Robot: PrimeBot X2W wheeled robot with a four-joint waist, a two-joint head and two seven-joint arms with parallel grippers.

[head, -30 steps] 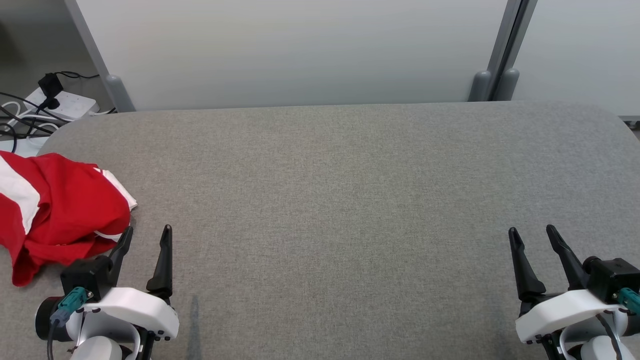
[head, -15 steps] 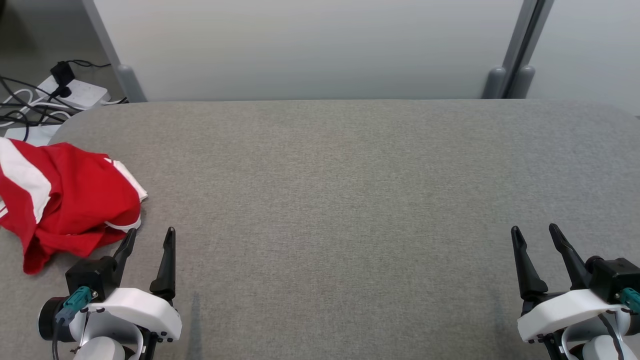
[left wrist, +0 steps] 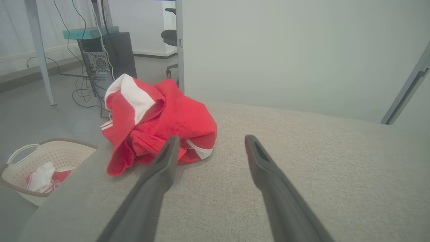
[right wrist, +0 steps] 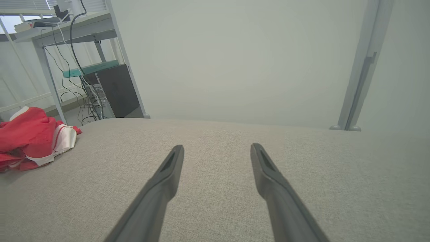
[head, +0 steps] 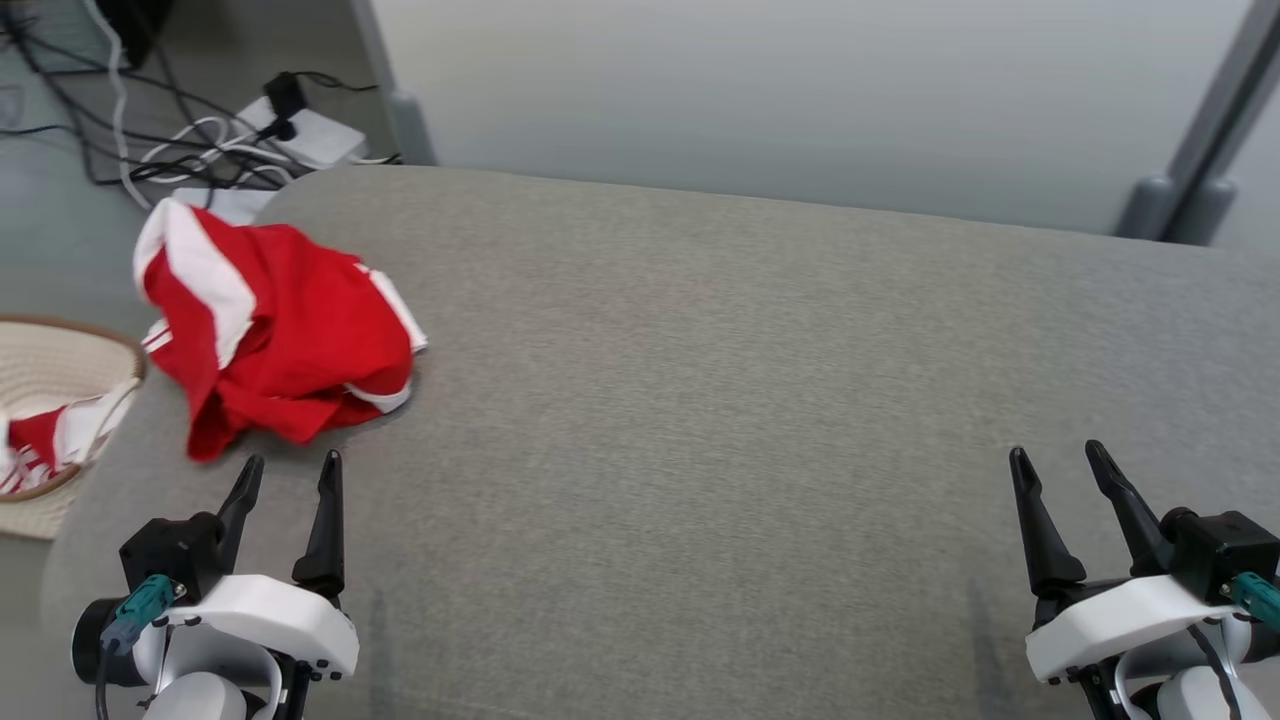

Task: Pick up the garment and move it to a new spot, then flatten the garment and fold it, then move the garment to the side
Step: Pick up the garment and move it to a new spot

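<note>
the red garment [head: 275, 335] lies crumpled at the left edge of the table [head: 700, 400], just ahead of the left gripper [head: 293, 462], which is spread wide and empty (so is the right gripper [head: 1055, 452], well apart). a shallow pinch may catch one loose layer, and dragging could spill the heap toward the basket [head: 60, 365].

The left gripper [left wrist: 211, 139] is shown with its fingers spread apart above the grey table [left wrist: 319, 161]. A crumpled red-and-white garment [left wrist: 168, 117] is located at 12 o'clock from the fingertips. A cream basket [left wrist: 63, 153] containing cloth is located at 8 o'clock from the garment.
</note>
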